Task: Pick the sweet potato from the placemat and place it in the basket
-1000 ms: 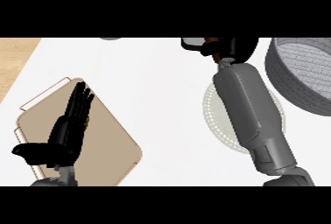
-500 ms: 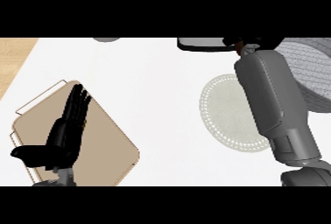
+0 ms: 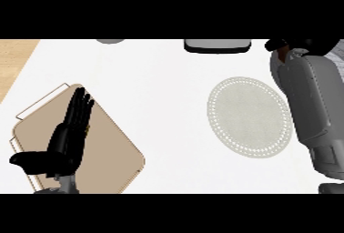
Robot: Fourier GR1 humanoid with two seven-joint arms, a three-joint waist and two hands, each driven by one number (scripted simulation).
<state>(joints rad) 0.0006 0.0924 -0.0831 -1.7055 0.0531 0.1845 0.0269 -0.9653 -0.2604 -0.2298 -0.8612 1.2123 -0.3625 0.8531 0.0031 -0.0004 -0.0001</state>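
The round pale placemat lies bare at the right of the white counter. My right forearm runs up the right edge, past the placemat. My right hand is at the top right, curled, with a sliver of the brown sweet potato showing under it. Only a grey strip of the basket shows at the far right, mostly hidden behind that arm. My left hand rests open at the lower left, fingers up, above a tan board.
A tan cutting board lies under the left hand. A grey dark-rimmed object and a smaller grey one sit at the far edge. A wooden strip borders the counter at the left.
My right arm has swung right and away, carrying its hand off the placemat toward the basket; the placemat is now uncovered. The left hand has not moved.
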